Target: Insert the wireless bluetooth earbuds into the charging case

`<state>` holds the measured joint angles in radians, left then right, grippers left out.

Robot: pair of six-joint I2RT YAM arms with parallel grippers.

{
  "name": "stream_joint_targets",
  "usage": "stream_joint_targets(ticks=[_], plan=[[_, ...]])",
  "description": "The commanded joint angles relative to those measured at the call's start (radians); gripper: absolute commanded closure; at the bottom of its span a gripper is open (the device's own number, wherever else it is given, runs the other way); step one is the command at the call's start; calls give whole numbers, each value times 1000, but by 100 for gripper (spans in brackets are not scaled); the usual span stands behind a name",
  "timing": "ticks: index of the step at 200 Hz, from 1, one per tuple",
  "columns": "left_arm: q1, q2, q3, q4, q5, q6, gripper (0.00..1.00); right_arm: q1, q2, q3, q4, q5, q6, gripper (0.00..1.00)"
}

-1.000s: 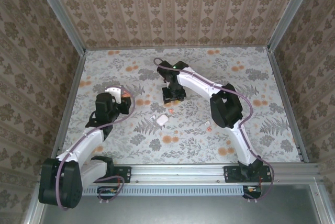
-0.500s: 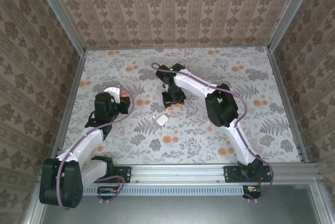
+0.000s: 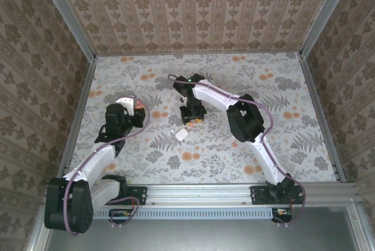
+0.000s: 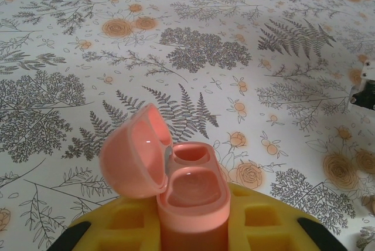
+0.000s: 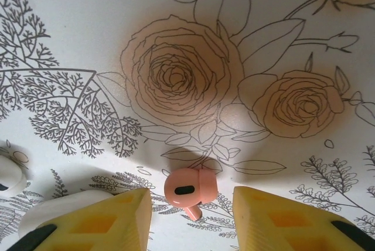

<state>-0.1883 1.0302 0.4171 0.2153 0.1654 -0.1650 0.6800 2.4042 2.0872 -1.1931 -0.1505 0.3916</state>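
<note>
Pink plastic charging case [image 4: 190, 189] is clenched upright between the yellow fingers [image 4: 117, 227] of the left claw [image 3: 133, 105], on the left side of the flower-printed table [image 3: 281, 145]. Its hinged lid [image 4: 132, 157] stands open, tipped to the left in the wrist view, and both wells inside are exposed.

At the table centre the right claw [image 3: 192, 119] points down at the cloth, released. Seen from its wrist, its two yellow fingers stand apart with a pink earbud [image 5: 188, 190] lying on the cloth between them. A gap shows on either side, so it touches neither. The earbud lies well apart from the charging case.

A white case [image 3: 181, 135], pebble-shaped and shut, lies on the table just on the near side of the right claw. A small white piece [image 3: 171, 131] sits just beside it, too small to identify. One small orange item [image 3: 233, 143] lies further right, beside the right arm [image 3: 249, 123]; its kind cannot be told.
</note>
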Motion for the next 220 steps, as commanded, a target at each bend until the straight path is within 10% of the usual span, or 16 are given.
stream_joint_targets(ticks=[1,220], plan=[[8,-18,26,16,9,-8,82,6,27,27,-12,-22,-13,59],[0,22,8,94,97,-22,83,6,-140,-206,240,23,27,73]])
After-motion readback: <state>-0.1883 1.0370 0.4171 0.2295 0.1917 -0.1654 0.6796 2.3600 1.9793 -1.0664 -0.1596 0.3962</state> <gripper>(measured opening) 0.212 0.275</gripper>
